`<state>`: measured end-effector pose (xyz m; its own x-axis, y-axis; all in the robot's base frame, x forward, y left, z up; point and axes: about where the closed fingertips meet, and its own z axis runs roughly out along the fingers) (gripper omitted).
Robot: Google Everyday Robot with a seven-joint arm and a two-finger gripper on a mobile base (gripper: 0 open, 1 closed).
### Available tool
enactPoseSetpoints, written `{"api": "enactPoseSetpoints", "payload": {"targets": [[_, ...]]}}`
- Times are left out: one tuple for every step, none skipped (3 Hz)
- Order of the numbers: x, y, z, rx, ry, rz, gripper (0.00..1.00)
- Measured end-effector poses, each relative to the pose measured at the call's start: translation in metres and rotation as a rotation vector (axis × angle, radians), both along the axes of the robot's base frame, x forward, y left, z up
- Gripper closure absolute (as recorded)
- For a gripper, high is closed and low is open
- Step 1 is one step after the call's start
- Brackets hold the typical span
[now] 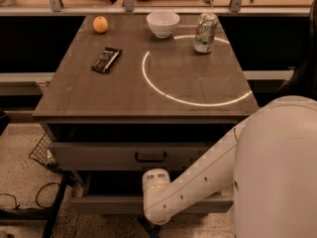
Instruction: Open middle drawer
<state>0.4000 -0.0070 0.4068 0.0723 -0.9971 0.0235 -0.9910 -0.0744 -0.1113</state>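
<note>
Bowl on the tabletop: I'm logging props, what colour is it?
White bowl, clearest in the camera view; the gripper is low at the bottom edge.

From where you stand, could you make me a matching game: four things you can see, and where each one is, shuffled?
Things:
1 orange
2 white bowl
3 soda can
4 gripper

Places:
A on the bright ring's far arc
B bottom edge of the view, under the white arm
C tabletop's far left corner
D middle of the far edge, just outside the ring

Pairs: 1-C, 2-D, 3-A, 4-B
</note>
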Motion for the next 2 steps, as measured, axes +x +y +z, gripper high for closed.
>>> {"api": "enactPoseSetpoints", "payload": {"targets": [[-0.0150, -0.0171, 0.0122, -0.029, -0.064, 0.001, 1.00], [-0.0150, -0.0171, 0.0115, -0.029, -0.064, 0.001, 1.00]]}}
